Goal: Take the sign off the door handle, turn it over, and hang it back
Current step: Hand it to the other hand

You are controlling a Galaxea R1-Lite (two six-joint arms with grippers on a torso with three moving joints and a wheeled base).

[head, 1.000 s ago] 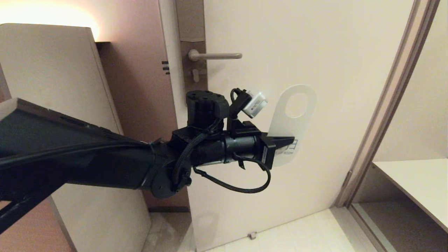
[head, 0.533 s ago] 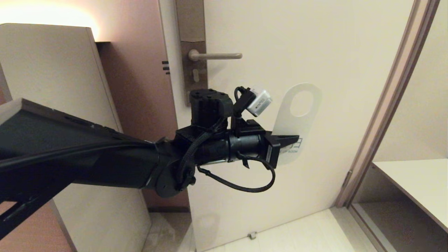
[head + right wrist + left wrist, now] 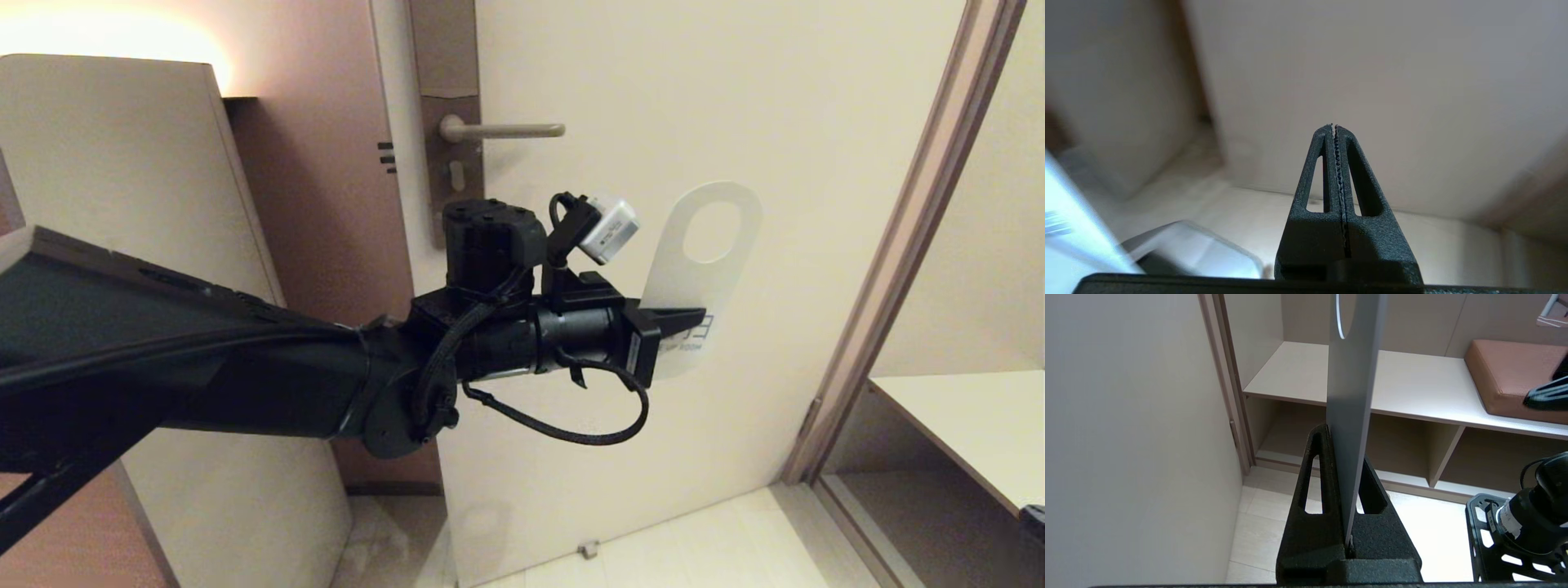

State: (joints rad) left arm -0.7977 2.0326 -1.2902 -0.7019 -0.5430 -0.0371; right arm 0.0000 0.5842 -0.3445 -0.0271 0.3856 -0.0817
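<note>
Head view: the left gripper (image 3: 682,320) pinches the lower end of the sign (image 3: 700,278), white face toward the camera, with the oval hole uppermost. The sign is off the door handle (image 3: 500,129), held in the air to the right of it and lower, in front of the door (image 3: 653,98). Its top leans a little to the right. The sign is not turned yet, and what remains is turning and hanging it. To hang it well, the hole should rise to lever height, come in from beyond the lever's free end, then slide along it toward the plate (image 3: 447,147).

Left wrist view: both fingers (image 3: 1319,473) press flat on the sign (image 3: 1351,396), seen nearly edge-on, and the card runs deep into the grip. That hold looks firm, so I would keep it until the right gripper takes the card for the turn.

Right wrist view: the right gripper (image 3: 1336,130) has its 2 fingers pressed together on nothing, facing a pale surface.
</note>
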